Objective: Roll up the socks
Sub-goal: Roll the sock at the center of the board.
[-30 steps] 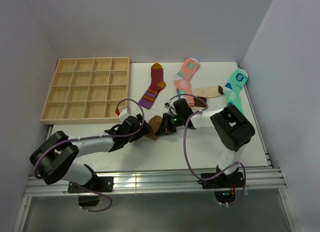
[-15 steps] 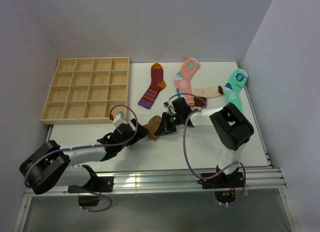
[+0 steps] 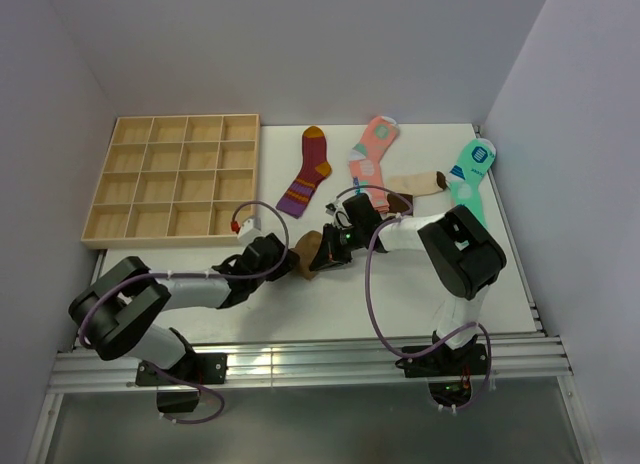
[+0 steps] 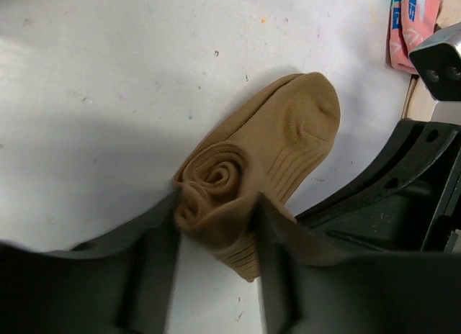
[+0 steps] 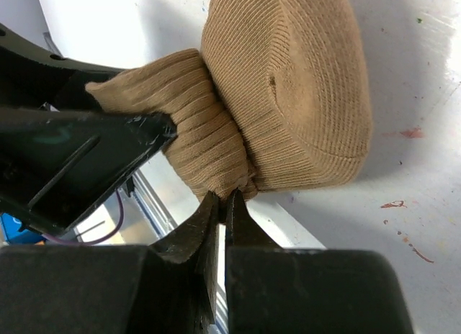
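Observation:
The mid-brown sock (image 3: 308, 251) lies partly rolled on the white table, between my two grippers. In the left wrist view its rolled end (image 4: 215, 186) shows as a spiral. My left gripper (image 4: 216, 237) is closing on that roll, one finger (image 4: 155, 265) on each side. The unrolled part (image 4: 292, 132) lies flat beyond it. My right gripper (image 5: 225, 199) is shut, its tips pinching a fold of the sock (image 5: 288, 82) on the opposite side. The beige sock with the dark toe (image 3: 418, 183) lies flat at the back, behind the right arm.
A wooden compartment tray (image 3: 175, 179) stands at the back left. A maroon striped sock (image 3: 308, 174), a pink sock (image 3: 372, 152) and a mint-green sock (image 3: 470, 174) lie along the back. Metal rails run along the table's near edge.
My left gripper, open beside the sock before, is now closing on the rolled end. The right gripper has kept its pinch and hardly moved.

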You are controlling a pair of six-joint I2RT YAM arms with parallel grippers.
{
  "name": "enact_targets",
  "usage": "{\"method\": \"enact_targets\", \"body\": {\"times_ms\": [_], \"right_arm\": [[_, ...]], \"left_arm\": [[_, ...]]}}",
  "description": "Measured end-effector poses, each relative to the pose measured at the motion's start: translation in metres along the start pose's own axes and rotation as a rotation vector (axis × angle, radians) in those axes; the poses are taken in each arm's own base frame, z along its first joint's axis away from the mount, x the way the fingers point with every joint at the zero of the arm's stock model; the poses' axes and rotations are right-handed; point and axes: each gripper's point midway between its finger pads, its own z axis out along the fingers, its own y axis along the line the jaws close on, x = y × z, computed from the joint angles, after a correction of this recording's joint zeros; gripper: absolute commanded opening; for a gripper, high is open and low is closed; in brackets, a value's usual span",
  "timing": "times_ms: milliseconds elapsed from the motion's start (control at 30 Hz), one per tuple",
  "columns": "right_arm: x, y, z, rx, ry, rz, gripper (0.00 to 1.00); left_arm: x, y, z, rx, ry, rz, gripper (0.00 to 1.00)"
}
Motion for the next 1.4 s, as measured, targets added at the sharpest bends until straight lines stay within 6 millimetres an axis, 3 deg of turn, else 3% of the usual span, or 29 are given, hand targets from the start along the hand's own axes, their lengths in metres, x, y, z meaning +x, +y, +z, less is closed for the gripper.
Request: {"method": "enact_targets", "body": {"times_ms": [133,167,367,533,667,1000,1133,1400], "right_arm": [[-0.001,0.0,-0.001,0.003,-0.008,-0.027,0.19],[-0.003,0.0,-0.002,0.008,-0.017,-0.04,0.27],[-0.008,0.006,-0.021,0.128,-0.16,-0.221,0.48],[-0.009,0.041,-0.039,0.204,-0.325,-0.48,0.5],[-0.001,0.058,-0.038,0.232,-0.385,-0.63,0.5],[0.011,0.044,-0.014,0.347,-0.365,-0.786,0.51],[0.018,0.029,-0.001,0.398,-0.324,-0.813,0.51],[0.009,0.02,0.007,0.492,-0.35,-0.817,0.51]], "left_arm": [[-0.001,-0.005,0.004,-0.004,0.0,-0.005,0.25],[-0.002,-0.006,0.004,-0.007,0.001,-0.006,0.24],[-0.002,-0.009,0.006,-0.047,0.021,0.01,0.17],[-0.002,-0.01,0.006,-0.081,0.042,0.033,0.16],[0.0,-0.01,0.004,-0.101,0.065,0.049,0.16],[0.003,-0.008,0.002,-0.122,0.095,0.067,0.16],[0.004,-0.008,0.001,-0.122,0.101,0.067,0.16],[0.003,-0.007,-0.001,-0.126,0.108,0.064,0.17]]}}
